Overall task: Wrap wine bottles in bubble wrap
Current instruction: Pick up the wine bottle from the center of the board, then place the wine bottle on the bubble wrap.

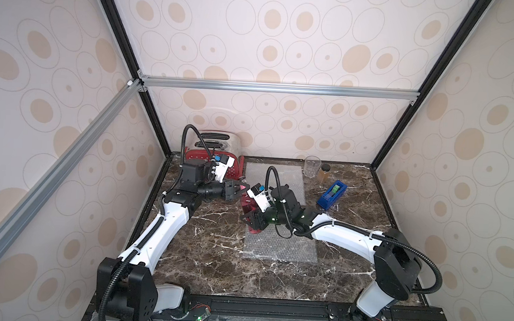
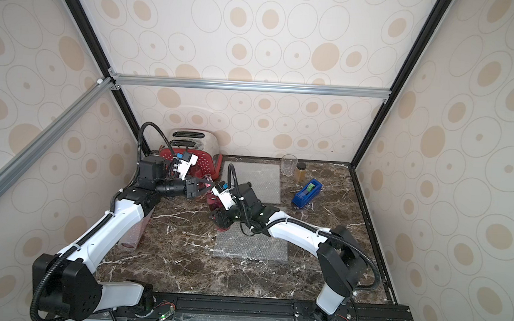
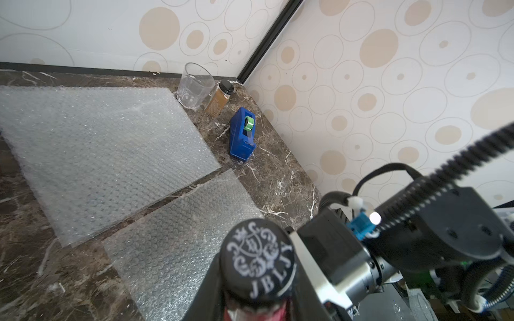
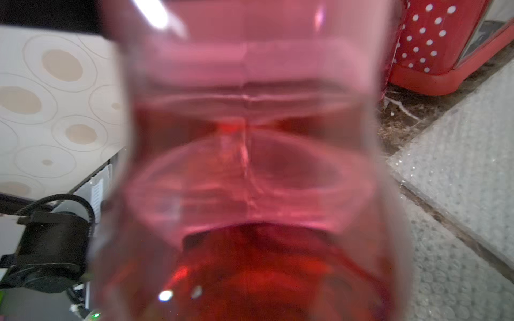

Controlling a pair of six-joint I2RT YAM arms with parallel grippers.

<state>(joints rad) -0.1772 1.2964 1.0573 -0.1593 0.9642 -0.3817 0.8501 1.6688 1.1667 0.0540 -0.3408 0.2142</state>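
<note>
left claw [image 1: 238,191] clamped on wine bottle [image 1: 247,204] neck, just under the cap. right claw [image 1: 253,221] straddles its lower body, can't tell if gripping. Bottle sits over far edge of near bubble wrap [image 1: 281,248].

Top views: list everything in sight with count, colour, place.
wine bottle: one, red-pink, mid-table, between the grippers
bubble wrap: two sheets, whitish, centre, near and far
toaster: one, red and silver, back left
glass: one, clear, back right
jar: one, amber, beside glass
tape dispenser: one, blue, right of far sheet
table: one, dark marble
left gripper: one, black, shut on bottle's neck
right gripper: one, black, at bottle's body, grip unclear
</note>
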